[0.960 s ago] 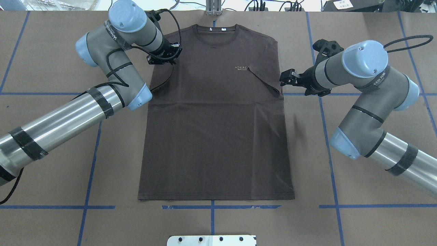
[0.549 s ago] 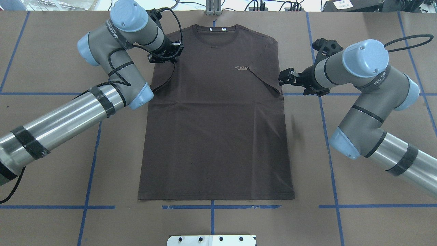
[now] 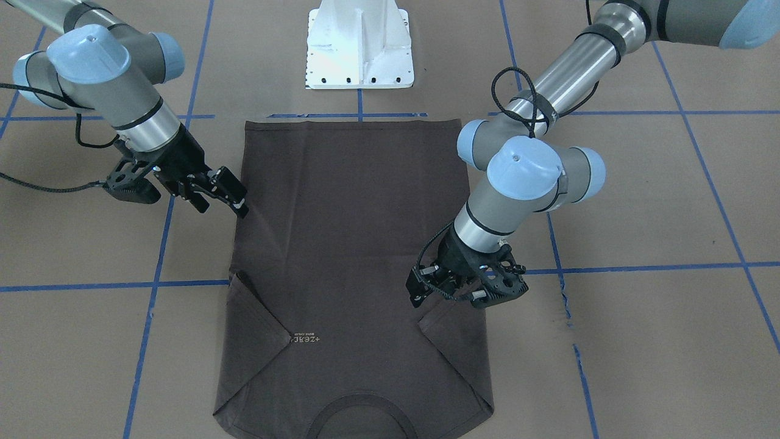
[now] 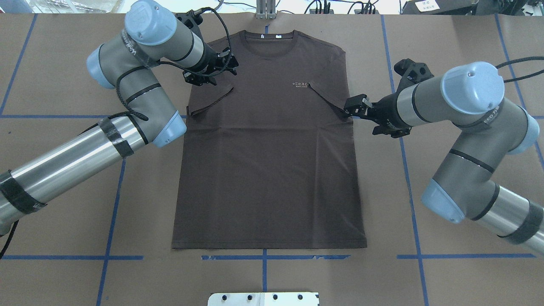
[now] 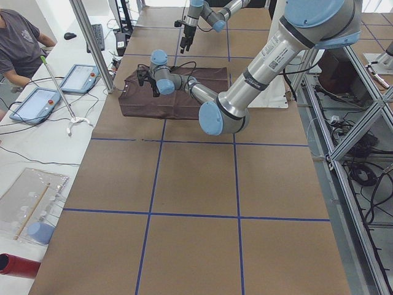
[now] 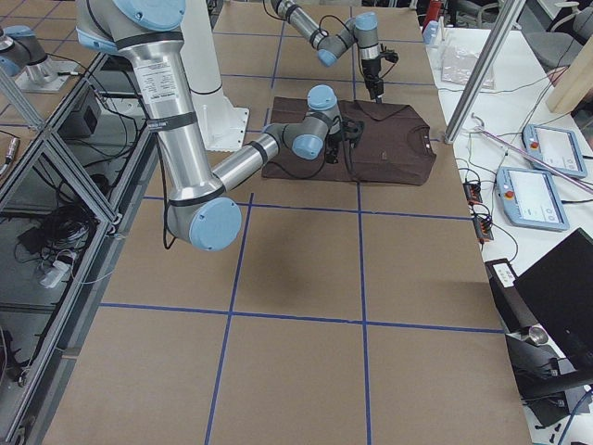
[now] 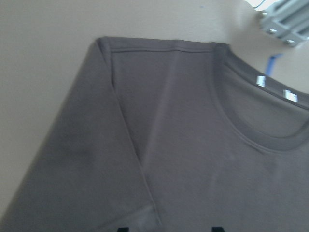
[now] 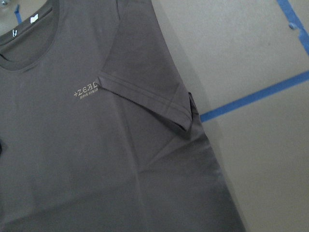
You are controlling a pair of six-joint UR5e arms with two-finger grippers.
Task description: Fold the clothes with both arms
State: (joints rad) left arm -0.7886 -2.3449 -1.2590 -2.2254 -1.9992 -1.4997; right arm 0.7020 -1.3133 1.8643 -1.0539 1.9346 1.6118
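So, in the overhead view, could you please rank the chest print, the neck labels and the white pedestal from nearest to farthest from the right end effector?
Measured from the right end effector, which sits at the side edge of the shirt:
1. print: on the chest, just inward of it.
2. neck labels: at the collar, toward the table's far edge.
3. pedestal: bottom centre of the view, beyond the hem.

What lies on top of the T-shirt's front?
Both short sleeves lie folded inward on the T-shirt, the left sleeve and the right sleeve. Cloth under each flap is hidden.
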